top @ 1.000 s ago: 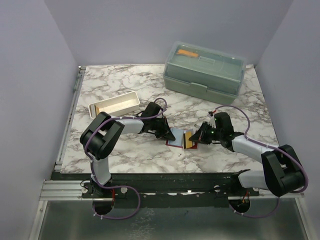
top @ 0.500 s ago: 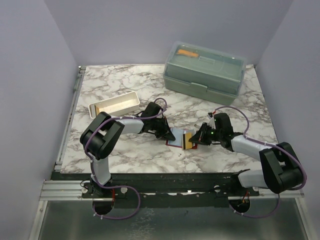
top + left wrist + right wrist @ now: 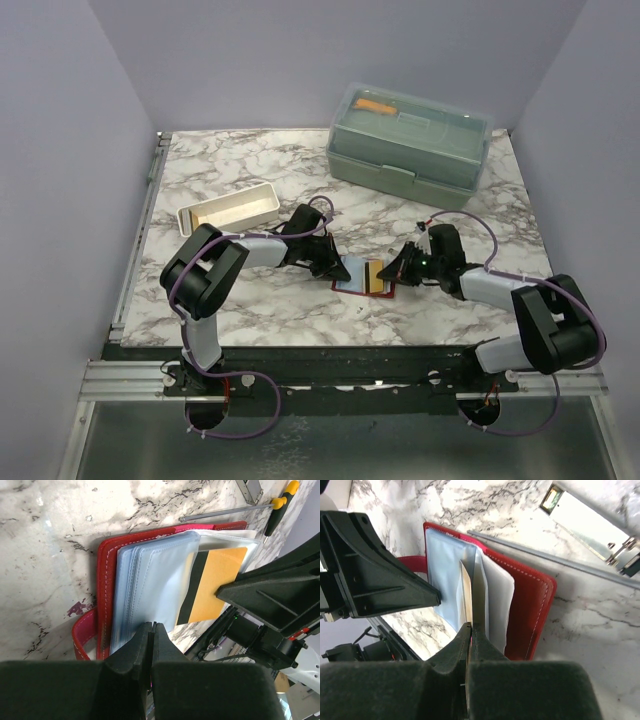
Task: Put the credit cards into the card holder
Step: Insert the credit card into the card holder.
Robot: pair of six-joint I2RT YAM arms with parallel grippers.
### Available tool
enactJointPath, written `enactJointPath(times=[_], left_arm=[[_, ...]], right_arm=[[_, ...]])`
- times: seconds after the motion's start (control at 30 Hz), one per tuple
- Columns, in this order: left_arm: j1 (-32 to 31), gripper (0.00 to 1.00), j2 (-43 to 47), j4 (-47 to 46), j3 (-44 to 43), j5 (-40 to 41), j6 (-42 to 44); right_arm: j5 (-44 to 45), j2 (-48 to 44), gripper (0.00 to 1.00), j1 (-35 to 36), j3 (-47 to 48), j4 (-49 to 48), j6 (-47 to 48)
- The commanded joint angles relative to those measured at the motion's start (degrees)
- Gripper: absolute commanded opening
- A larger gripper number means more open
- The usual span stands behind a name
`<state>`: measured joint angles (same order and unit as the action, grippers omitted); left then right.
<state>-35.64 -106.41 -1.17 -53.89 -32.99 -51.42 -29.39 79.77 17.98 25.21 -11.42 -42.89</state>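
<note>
The card holder (image 3: 350,283) lies open on the marble, red cover (image 3: 105,575) down and clear sleeves fanned upward. My right gripper (image 3: 470,626) is shut on an orange credit card (image 3: 212,582) with a black stripe. The card's edge (image 3: 465,592) stands between two sleeves, partly inside. My left gripper (image 3: 151,626) is shut, its tips meeting the sleeves' near edge and apparently pinching it. In the top view the left gripper (image 3: 343,268) and the right gripper (image 3: 393,272) face each other across the holder (image 3: 532,605).
A long white tray (image 3: 230,208) stands back left. A pale-green lidded box (image 3: 410,143) sits at the back right. A screwdriver (image 3: 230,512) with a yellow-black handle lies just beyond the holder, beside a metal bracket (image 3: 582,527).
The right gripper has edged left toward the holder, and the orange card sits further in among the sleeves. The left gripper has stayed put.
</note>
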Motion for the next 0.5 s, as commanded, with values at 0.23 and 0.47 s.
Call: enactJointPath(times=[0.23,0.47], left_arm=[[0.2,0.0,-1.8,2.6,1.0,3.5,1.9],[0.2,0.0,-1.7,2.5,0.9,3.3,1.8]], right_arm=[[-3.0,5.5,0.0,-1.3,0.3,-8.6,0.5],[-6.9,9.0,0.0,-1.3,-2.2,-17.1,-4.5]])
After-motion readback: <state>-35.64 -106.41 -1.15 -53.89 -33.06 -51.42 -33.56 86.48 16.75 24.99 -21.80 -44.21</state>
